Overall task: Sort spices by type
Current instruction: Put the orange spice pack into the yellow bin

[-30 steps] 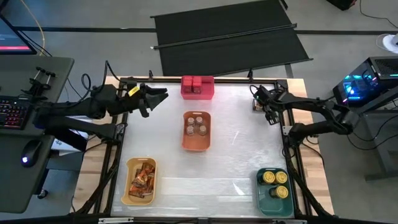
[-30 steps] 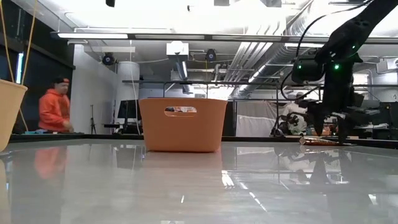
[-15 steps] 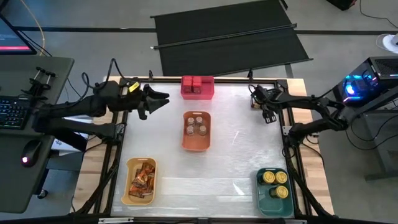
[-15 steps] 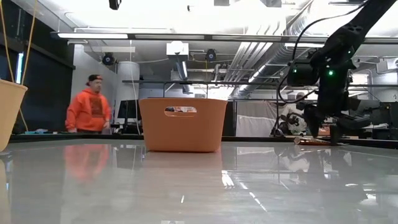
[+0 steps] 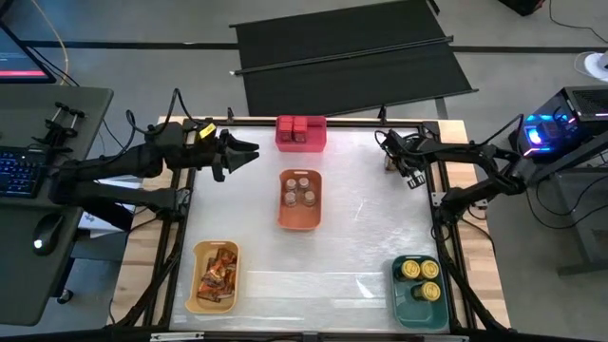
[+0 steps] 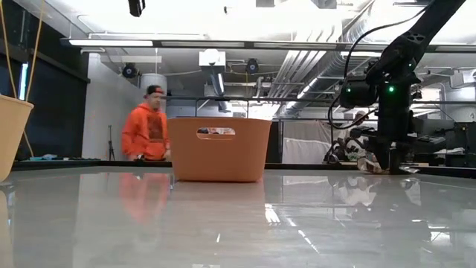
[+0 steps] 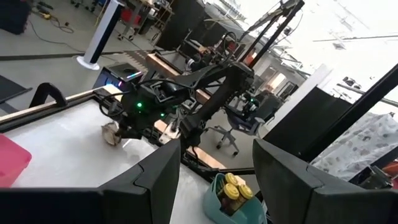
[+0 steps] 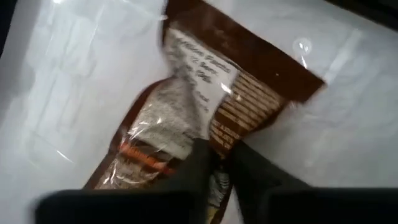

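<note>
Right gripper (image 5: 392,158) sits at about two o'clock on the table (image 5: 361,247), near the far right corner, fingers pinched down on a flat brown printed packet (image 8: 211,118) lying on the white surface. In the right wrist view the two dark fingertips (image 8: 202,163) meet on the packet's crumpled edge; the packet carries a pale label panel with lines of small print, too blurred to read, and an orange stripe near one end. In the low view the same gripper (image 6: 388,162) is down at table level at the right. Left gripper (image 5: 249,152) hovers at roughly ten o'clock, above the table's far left part, jaws parted with nothing between them; the left wrist view shows its two dark fingers (image 7: 158,177) standing apart. Red bin (image 5: 302,134) at twelve o'clock holds red boxes (image 5: 300,126). Orange bin (image 5: 300,199) at centre holds small pale-lidded jars (image 5: 299,191). Tan bin (image 5: 215,276) at seven o'clock holds orange-brown packets (image 5: 217,274). Green bin (image 5: 419,294) at five o'clock holds round yellow-topped tins (image 5: 419,271). No brand or writing on the bins or their contents is legible. A person in an orange hooded top (image 6: 149,132) stands in the room beyond the table, left of the orange bin in the low view.
</note>
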You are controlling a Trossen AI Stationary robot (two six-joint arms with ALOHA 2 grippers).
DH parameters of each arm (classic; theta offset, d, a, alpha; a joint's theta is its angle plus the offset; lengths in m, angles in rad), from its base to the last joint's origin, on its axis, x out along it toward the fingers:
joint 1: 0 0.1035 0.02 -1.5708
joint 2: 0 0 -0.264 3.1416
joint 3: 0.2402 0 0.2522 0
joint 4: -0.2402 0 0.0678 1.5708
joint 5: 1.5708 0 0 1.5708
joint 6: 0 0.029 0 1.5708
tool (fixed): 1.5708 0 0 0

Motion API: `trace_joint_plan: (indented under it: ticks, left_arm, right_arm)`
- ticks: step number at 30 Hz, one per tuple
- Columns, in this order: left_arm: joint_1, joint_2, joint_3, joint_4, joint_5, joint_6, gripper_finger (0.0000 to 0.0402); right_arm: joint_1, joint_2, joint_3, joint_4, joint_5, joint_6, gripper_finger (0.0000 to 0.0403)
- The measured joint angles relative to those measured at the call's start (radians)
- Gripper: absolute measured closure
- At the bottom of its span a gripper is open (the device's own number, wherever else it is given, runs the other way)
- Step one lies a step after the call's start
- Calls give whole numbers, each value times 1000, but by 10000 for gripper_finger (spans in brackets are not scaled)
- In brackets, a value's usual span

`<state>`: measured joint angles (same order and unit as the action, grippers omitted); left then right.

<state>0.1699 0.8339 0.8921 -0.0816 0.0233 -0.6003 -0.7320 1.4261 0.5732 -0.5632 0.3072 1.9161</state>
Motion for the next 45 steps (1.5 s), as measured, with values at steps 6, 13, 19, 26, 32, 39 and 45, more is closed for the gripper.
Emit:
trace_joint_plan:
  ticks: [6, 13, 19, 26, 32, 39, 45]
  left_arm:
    - [23, -17, 0, 41, 1, -5, 213]
    - [71, -75, 0, 125, 2, 26, 213]
    - [101, -135, 0, 133, 115, 40, 213]
    - [97, -166, 0, 133, 167, -48, 213]
    - [96, -160, 0, 132, 89, -183, 213]
    - [60, -134, 0, 131, 50, -240, 213]
    - [46, -116, 0, 132, 20, -227, 213]
  right_arm:
    - [70, -47, -3, -15, 13, -85, 382]
    - [171, -235, -5, -33, 76, -190, 397]
    - [352, -402, 92, -7, 252, -383, 399]
    - [643, -366, 247, 367, 244, -840, 401]
    - [866, -114, 436, 511, 238, -1007, 401]
    - [1032, 319, 743, 602, 118, -1076, 401]
    - [1093, 684, 1142, 642, -25, -1087, 402]
